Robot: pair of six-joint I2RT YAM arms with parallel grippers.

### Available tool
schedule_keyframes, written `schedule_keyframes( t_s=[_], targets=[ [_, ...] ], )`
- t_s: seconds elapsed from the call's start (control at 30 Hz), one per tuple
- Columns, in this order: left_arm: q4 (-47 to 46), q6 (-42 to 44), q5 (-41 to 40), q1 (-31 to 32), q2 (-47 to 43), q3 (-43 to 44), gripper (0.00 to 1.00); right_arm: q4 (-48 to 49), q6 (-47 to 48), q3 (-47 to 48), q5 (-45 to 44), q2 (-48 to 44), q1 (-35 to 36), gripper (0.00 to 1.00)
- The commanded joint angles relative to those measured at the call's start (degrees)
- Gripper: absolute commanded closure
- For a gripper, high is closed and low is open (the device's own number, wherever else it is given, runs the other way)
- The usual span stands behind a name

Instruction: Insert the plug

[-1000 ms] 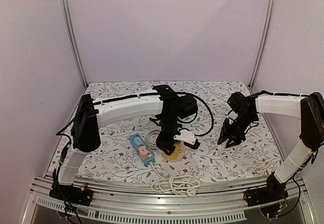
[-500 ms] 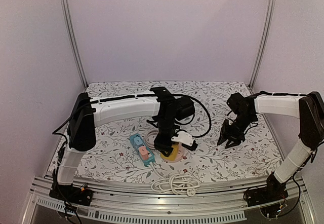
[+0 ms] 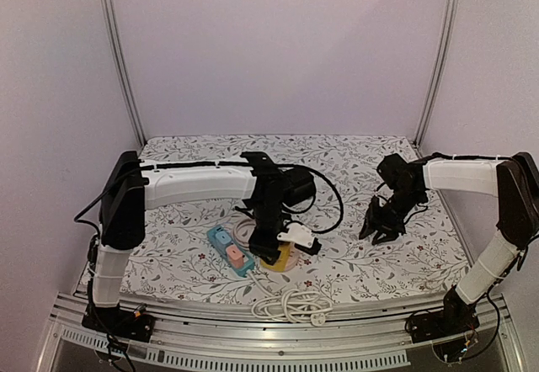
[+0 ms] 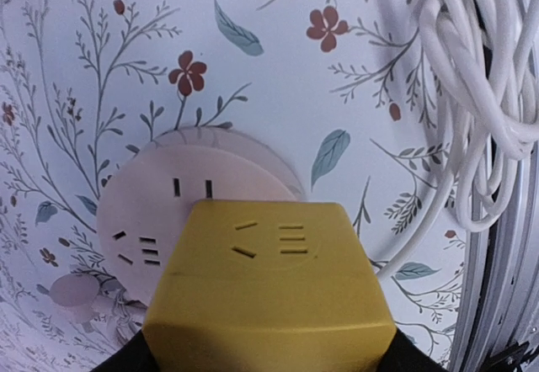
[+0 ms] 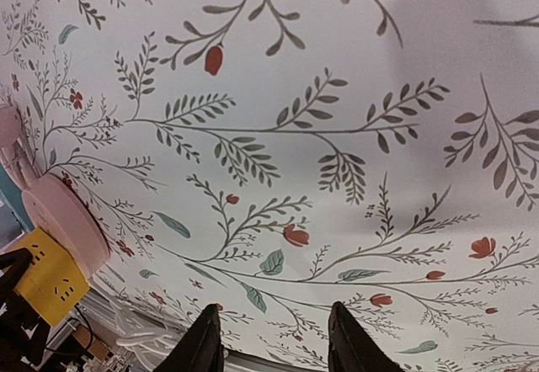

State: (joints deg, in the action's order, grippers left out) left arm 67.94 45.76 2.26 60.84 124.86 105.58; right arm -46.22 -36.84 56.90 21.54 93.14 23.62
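near: white coiled cable [image 3: 290,305] at the desk [image 5: 337,94] front edge | my left claw [image 3: 271,254] clenched on yellow plug block [image 4: 269,296], held over the pink round socket [image 4: 160,212], contact unclear | teal power strip [image 3: 227,250] just left of it | farther right: my right claw [image 5: 276,342] parted, gripping nothing, over the flowered desk

A robotics lab test cell: bare pale wall panels [image 3: 278,44] on three sides, aluminium corner posts [image 3: 120,61], and a slotted aluminium rail [image 3: 253,351] in front carrying two arms [image 3: 194,183], with a floral cloth [image 3: 362,263] over the bench.
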Motion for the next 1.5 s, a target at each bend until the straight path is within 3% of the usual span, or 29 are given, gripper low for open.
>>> schedule_keyframes(
  t_s=[0.0, 0.13, 0.33, 0.7, 0.77, 0.8, 1.07, 1.27, 1.47],
  targets=[
    [-2.3, -3.6, -5.7, -1.5, 3.4, -4.1, 1.0, 2.8, -0.8, -0.8, 0.2, -0.7, 0.4, 0.59],
    [-7.5, -6.2, -8.8, -2.4, 2.8, -5.9, 1.0, 4.1, -1.8, -0.9, 0.3, -1.5, 0.3, 0.59],
    [-7.7, -7.2, -6.4, -3.2, 5.5, -3.4, 0.97, 6.1, -3.0, -0.7, 0.1, -2.6, 0.3, 0.59],
    [-7.3, -10.4, -1.4, -4.1, 3.7, -2.7, 0.64, 7.5, -3.7, 4.0, -1.3, -2.6, 0.3, 0.59],
    [-7.7, -10.8, -1.8, -4.1, 2.7, -3.3, 0.05, 7.2, -3.1, 5.4, -1.9, -2.5, 0.2, 0.59],
    [-7.8, -10.8, -1.6, -4.1, 2.4, -3.4, 0.01, 6.9, -3.0, 6.2, -2.1, -2.3, 0.3, 0.59],
    [-7.3, -14.5, -0.2, -5.0, -3.1, -0.4, 0.0, 6.4, -0.4, 12.5, -4.4, -1.1, -0.5, 0.58],
    [-7.0, -17.9, 1.2, -6.5, -10.1, 1.6, 0.01, 6.5, 1.7, 20.7, -7.0, 1.4, -1.1, 0.51],
    [-7.2, -20.5, -5.1, -8.0, -18.6, 1.5, 0.01, 7.5, 4.6, 28.2, -9.6, 3.2, -1.6, 0.43]
  ],
)
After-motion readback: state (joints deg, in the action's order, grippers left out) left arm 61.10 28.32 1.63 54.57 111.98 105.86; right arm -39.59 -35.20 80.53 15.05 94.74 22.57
